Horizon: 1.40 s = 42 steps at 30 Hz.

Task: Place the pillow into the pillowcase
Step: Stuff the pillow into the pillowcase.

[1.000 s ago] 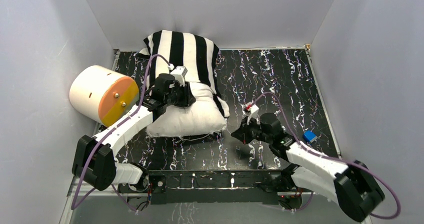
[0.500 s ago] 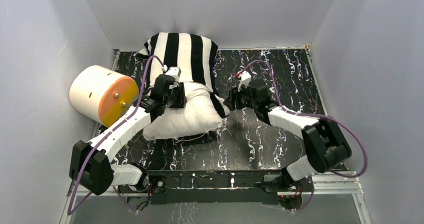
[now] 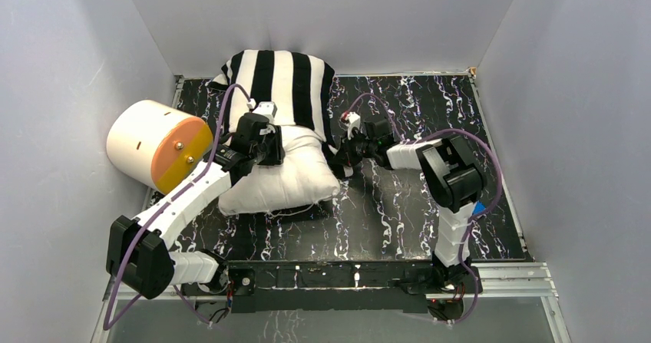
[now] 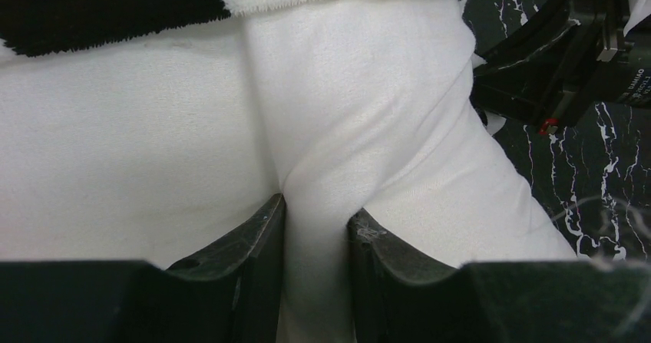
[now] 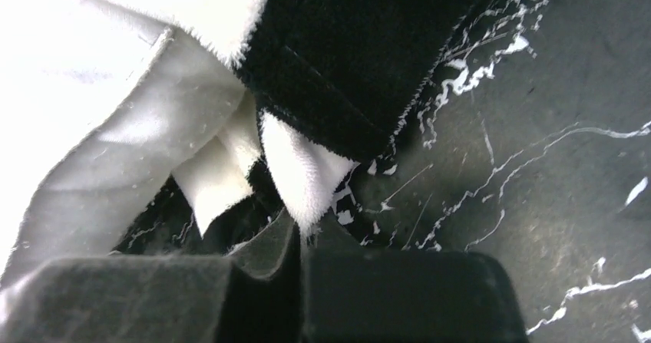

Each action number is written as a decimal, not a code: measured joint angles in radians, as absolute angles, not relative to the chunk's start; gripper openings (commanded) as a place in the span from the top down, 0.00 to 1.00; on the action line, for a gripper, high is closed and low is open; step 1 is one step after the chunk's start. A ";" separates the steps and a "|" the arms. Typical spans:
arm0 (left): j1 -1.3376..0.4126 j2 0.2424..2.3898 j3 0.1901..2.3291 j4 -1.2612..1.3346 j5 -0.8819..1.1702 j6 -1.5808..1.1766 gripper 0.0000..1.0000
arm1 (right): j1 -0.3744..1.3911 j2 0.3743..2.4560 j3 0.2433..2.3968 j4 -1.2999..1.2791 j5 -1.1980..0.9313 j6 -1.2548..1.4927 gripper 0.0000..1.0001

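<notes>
Left wrist: left jaws pinch pillow (image 4: 384, 128); right wrist alone: right jaws nip pillowcase (image 5: 345, 67).

Hidden and blurred bits
Beyond my left fingers (image 4: 246, 258) the pillow (image 4: 368, 128) is hidden inside the pillowcase (image 4: 92, 13); my right fingers (image 5: 153, 297) are blurred, their hold on its hem unclear.

Probably a lab: plain-walled robot booth (image 3: 330, 21).

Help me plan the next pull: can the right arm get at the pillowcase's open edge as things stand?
Probably yes. The right tool sits at the pillowcase hem beside the pillow, jaws seemingly closed on a flap of it; nothing stands between.
</notes>
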<state>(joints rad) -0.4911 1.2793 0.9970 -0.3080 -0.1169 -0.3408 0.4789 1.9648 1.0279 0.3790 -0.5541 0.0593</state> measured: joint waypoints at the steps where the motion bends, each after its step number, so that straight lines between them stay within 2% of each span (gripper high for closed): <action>1: -0.491 1.277 0.997 -0.307 -0.112 -0.337 0.70 | 0.479 1.964 1.024 0.372 -0.554 0.066 1.00; 5: -0.491 1.246 0.990 -0.284 -0.060 -0.310 0.73 | 0.484 1.846 0.925 0.332 -0.522 0.103 1.00; 12: -0.497 1.201 0.926 -0.206 0.073 -0.302 0.77 | 0.621 1.252 0.523 0.306 -0.334 0.215 1.00; 17: -0.500 1.272 0.904 -0.116 0.154 -0.320 0.81 | 0.710 1.138 0.393 0.233 -0.203 0.305 1.00; 18: -0.500 1.288 0.897 -0.091 0.166 -0.323 0.81 | 0.720 1.125 0.378 0.226 -0.181 0.320 0.96; 19: -0.500 1.301 0.890 -0.070 0.175 -0.325 0.81 | 0.727 1.116 0.370 0.219 -0.165 0.334 0.87; 21: -0.501 1.320 0.881 -0.035 0.180 -0.326 0.81 | 0.732 1.112 0.374 0.192 -0.132 0.352 0.67; 22: -0.501 1.324 0.878 -0.022 0.181 -0.326 0.80 | 0.734 1.113 0.389 0.155 -0.110 0.356 0.61; 24: -0.501 1.325 0.876 -0.004 0.177 -0.326 0.80 | 0.736 1.114 0.443 0.051 -0.071 0.349 0.56; 29: -0.501 1.328 0.868 0.012 0.160 -0.339 0.78 | 0.741 1.089 0.622 -0.125 0.025 0.278 0.51; 34: -0.501 1.336 0.849 0.030 0.150 -0.368 0.78 | 0.741 1.077 0.779 -0.109 0.064 0.160 0.49; 42: -0.501 1.350 0.843 0.051 0.142 -0.402 0.78 | 0.741 1.337 0.986 -0.022 0.009 -0.066 0.47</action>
<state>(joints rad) -0.5014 1.3499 0.8433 0.0509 0.1421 -0.4019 0.7410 1.3373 0.9855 -0.0216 0.0090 -0.0662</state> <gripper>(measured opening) 0.225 0.527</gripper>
